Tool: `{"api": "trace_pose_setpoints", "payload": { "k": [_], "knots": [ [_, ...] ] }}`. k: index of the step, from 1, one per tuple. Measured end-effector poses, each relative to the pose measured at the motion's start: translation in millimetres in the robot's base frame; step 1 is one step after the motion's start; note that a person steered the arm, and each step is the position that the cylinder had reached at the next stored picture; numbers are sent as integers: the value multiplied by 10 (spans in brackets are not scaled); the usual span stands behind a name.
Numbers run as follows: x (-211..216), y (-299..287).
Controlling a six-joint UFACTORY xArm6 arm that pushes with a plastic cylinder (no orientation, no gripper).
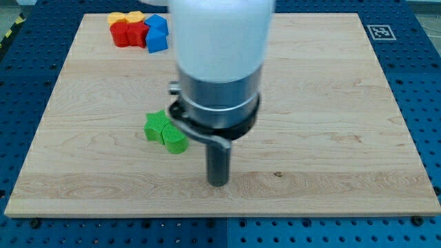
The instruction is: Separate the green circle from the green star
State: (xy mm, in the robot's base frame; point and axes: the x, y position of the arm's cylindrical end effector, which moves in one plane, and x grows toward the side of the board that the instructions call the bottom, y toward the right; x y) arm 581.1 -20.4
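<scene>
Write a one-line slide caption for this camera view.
My tip rests on the wooden board, right of the touching green star and green circle; red, yellow and blue blocks cluster at the view's top left.

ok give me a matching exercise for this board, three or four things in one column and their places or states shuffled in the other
Things:
1. green star
2. green circle
3. my tip
4. blue blocks

Places:
A. top left cluster, beside the red and yellow blocks
B. touching the star, on its lower right
C. off to the circle's lower right, touching no block
D. left of the arm, against the circle

Pairs: 1-D, 2-B, 3-C, 4-A
</scene>
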Motion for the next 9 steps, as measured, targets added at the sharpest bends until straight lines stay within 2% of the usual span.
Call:
{"api": "trace_pose_setpoints", "payload": {
  "k": [1,2,9],
  "knots": [
    [-41,-437],
    [-286,-728],
    [-528,-465]
  ]
}}
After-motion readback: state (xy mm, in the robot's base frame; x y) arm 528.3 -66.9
